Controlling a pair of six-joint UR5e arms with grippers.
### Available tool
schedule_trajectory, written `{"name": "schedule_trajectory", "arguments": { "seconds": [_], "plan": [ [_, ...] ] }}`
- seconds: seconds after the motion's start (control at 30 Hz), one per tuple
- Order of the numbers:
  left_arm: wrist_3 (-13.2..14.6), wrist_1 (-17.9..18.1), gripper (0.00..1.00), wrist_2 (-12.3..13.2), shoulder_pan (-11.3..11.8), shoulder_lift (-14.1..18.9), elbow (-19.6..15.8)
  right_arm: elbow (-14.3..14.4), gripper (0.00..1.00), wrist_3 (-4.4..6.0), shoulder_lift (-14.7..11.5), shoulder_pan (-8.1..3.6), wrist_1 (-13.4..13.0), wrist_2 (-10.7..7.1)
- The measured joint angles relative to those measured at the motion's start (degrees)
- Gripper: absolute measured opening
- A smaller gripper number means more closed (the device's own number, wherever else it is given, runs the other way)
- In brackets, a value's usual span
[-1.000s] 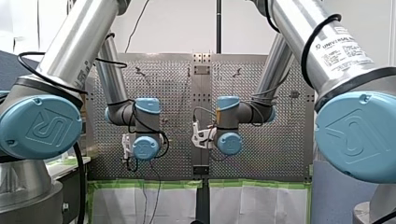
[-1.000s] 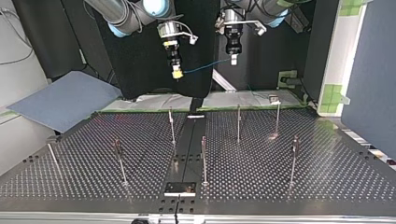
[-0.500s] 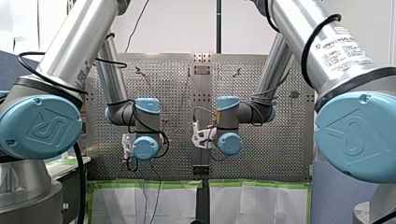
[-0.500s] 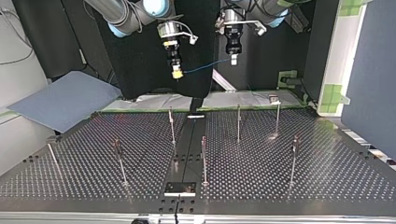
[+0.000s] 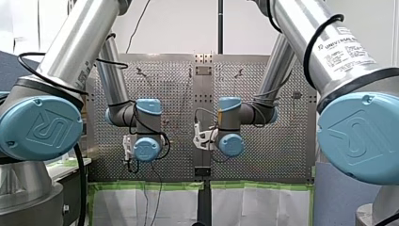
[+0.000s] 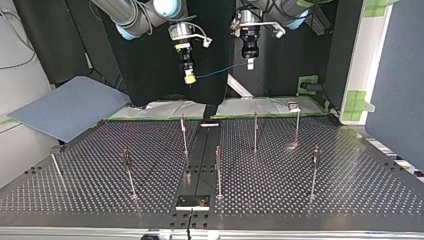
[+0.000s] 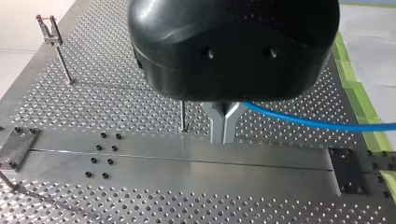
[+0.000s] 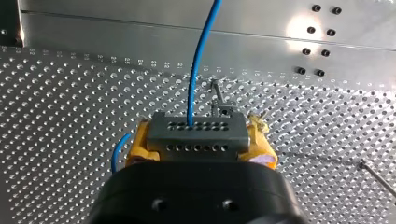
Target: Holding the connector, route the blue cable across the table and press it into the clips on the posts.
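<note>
Right gripper point(image 6: 189, 76) first: its yellow pads point(image 8: 259, 140) are clamped on a grey metal connector with rows of small holes point(image 8: 198, 133), one pad at each end. It hangs in the air well above the perforated metal table point(image 6: 300, 192). A thin blue cable point(image 6: 222, 71) leaves the connector's upper row of holes, and a short loose blue end curls out beside one pad.

Across from it, at about the same height, the left gripper point(image 7: 224, 127) has a rounded black body. Its two metal fingers point(image 7: 218, 128) are drawn together, tips touching. The cable comes out from between them close to their root, so it looks pinched there, and it runs off to one side.

From the top view, the cable spans the short gap between the two grippers in a nearly straight line, both ends held up off the table. Thin metal posts point(image 6: 255, 132) stand upright on the table below, well apart from the cable. One post in the left wrist view carries a small clip point(image 7: 48, 28) at its top.
</note>
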Motion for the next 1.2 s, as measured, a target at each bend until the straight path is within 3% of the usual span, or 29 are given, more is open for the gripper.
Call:
{"name": "schedule_trajectory", "arguments": {
  "seconds": [0.33, 0.77, 1.2],
  "plan": [
    [0.0, 0.0, 0.0, 0.0, 0.0, 0.0, 0.0, 0.2, 0.0, -0.11, 4.1, 0.24, 3.0, 0.28],
    [0.1, 0.0, 0.0, 0.1, 0.1, 0.1, -0.1, 0.3, 0.0, -0.11, 4.6, 0.25, 3.1, 0.29],
    [3.6, -5.9, 0.0, 0.4, 4.2, 6.4, -6.0, 0.3, 0.0, -0.12, 4.6, 0.25, 3.1, 0.29]
  ]
}}
